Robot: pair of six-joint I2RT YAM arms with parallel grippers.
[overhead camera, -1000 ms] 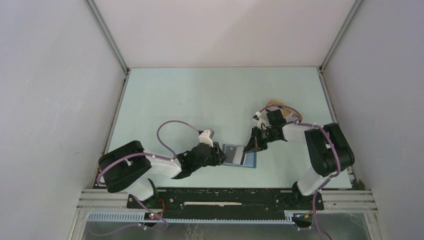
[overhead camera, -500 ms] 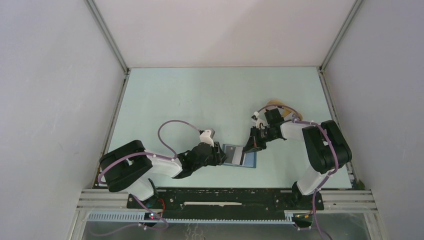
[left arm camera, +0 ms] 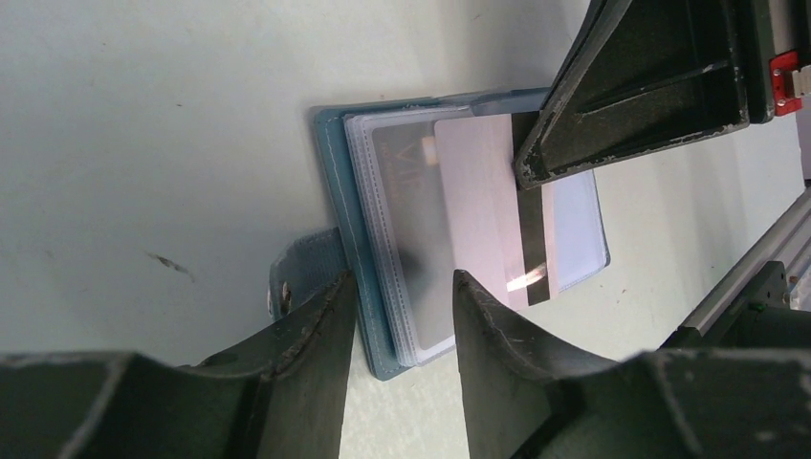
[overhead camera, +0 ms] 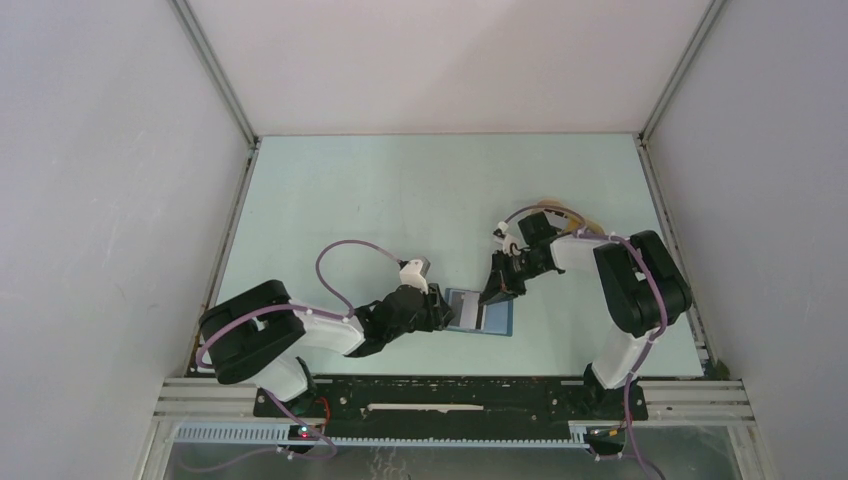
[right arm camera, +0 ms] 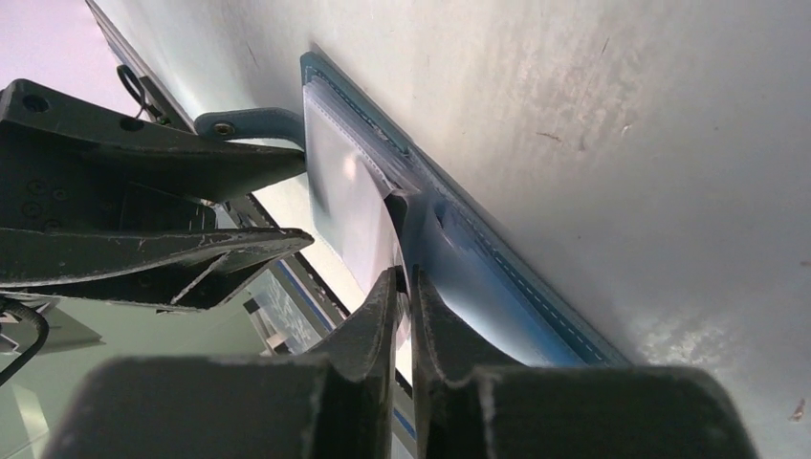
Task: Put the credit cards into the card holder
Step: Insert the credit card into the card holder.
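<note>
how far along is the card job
Done: one grey card already sits in a clear sleeve of the open card holder. In hand: the right gripper pinches the striped card over the sleeves, not fully in; the left gripper, fingers apart, steadies the holder's edge. Left: seat this card; whether more cards wait cannot be seen.

Left gripper (overhead camera: 446,312) blocks your card holder (overhead camera: 502,323) at its left edge, right gripper (overhead camera: 491,298) with credit card (left arm camera: 478,220) its right; near side passable.
</note>
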